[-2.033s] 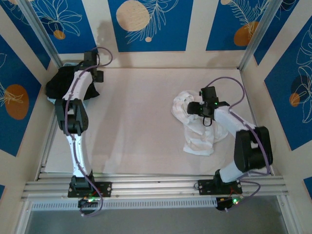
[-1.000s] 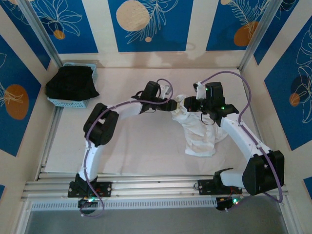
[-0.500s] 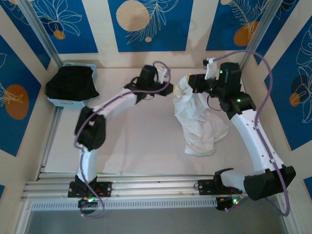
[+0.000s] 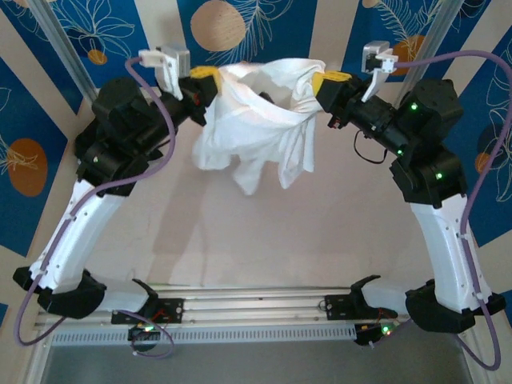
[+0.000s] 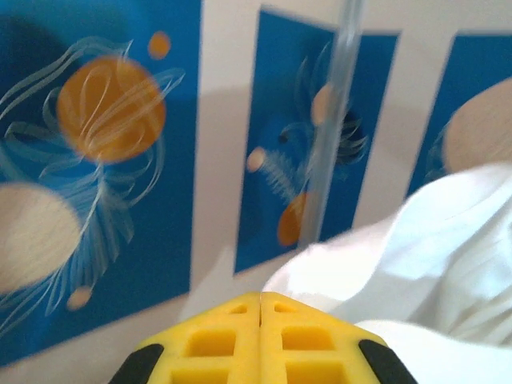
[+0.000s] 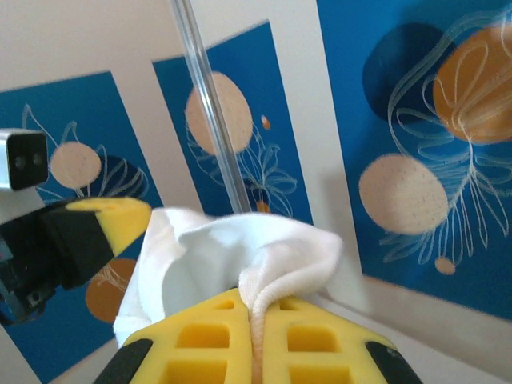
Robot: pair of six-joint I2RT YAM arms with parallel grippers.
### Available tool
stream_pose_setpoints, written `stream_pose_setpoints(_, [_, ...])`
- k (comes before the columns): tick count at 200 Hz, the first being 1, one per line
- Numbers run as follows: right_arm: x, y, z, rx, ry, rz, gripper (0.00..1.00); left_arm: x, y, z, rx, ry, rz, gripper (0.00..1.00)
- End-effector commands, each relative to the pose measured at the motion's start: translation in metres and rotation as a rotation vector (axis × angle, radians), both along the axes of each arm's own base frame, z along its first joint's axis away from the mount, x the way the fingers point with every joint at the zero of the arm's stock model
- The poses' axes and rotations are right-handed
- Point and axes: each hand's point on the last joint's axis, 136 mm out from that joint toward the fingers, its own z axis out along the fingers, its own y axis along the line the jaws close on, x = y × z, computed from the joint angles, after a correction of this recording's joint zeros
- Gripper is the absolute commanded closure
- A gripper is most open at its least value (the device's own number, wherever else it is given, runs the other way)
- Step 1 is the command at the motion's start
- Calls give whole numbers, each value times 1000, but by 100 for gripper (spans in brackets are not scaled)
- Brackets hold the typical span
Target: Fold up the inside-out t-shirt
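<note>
The inside-out t-shirt [image 4: 258, 132] hangs above the worktop [image 4: 320, 232]. The left hand [image 4: 207, 76] pinches its left edge, and the right hand [image 4: 328, 81] pinches its right edge.

The table [image 4: 264, 240] has a plain, pale cream top running from the middle of the top view out toward 3 and 9 o'clock. Along its 6 o'clock edge lie aluminium rails [image 4: 256, 308], with the left arm base [image 4: 148, 310] at about 7 o'clock and the right arm base [image 4: 360, 308] at about 5 o'clock. The inside-out t-shirt [image 4: 256, 136] hangs over the 12 o'clock part; whether its lowest fold touches the top cannot be told.
</note>
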Motion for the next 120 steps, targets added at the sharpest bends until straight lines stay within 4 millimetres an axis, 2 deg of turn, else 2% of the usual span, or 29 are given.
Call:
stream_pose_setpoints(1, [29, 0, -57, -120, 139, -74, 94, 32, 22, -74, 182, 120, 204, 100])
stream_pose_setpoints(15, [33, 1, -81, -163, 180, -73, 93, 35, 32, -86, 226, 131, 255, 100])
stream_pose_setpoints(39, [26, 15, -102, -203, 206, 15, 93, 40, 27, -109, 283, 183, 239, 100])
stream_pose_setpoints(52, [22, 18, -114, -223, 232, 40, 93, 39, 18, -131, 300, 235, 192, 100])
stream_pose_setpoints(66, [25, 16, -136, -247, 283, 22, 93, 40, 7, -161, 300, 291, 146, 100])
stream_pose_setpoints(90, [57, 9, -192, -265, 429, -49, 92, 61, -14, -217, 312, 390, 114, 100])
stream_pose_setpoints(102, [86, -1, -219, -256, 505, -107, 92, 82, -24, -242, 333, 432, 131, 100])
stream_pose_setpoints(120, [132, -18, -254, -255, 583, -197, 92, 125, -32, -279, 346, 500, 184, 100])
